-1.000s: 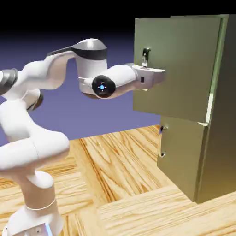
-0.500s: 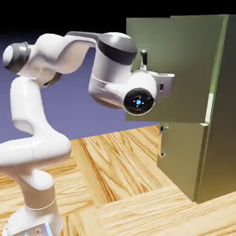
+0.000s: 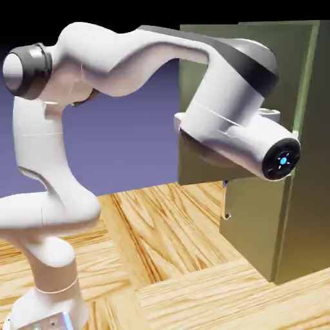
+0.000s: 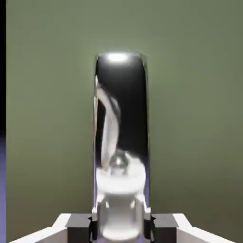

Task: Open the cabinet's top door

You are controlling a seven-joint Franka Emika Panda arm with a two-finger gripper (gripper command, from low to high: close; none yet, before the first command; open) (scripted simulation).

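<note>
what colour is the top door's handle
Shiny silver with dark reflections; the handle shows best in the hand view, against the olive-green top door.

Even rendered light, dark backdrop above, one bright glare on metal.
The exterior view is sharp; the counter [image 3: 174,245] is evenly bright, and the cabinet [image 3: 309,193] side is dimmer than its front. In the hand view a white highlight tops the glossy handle [image 4: 121,118], whose reflections smear softly; the green panel darkens toward the edges.
</note>
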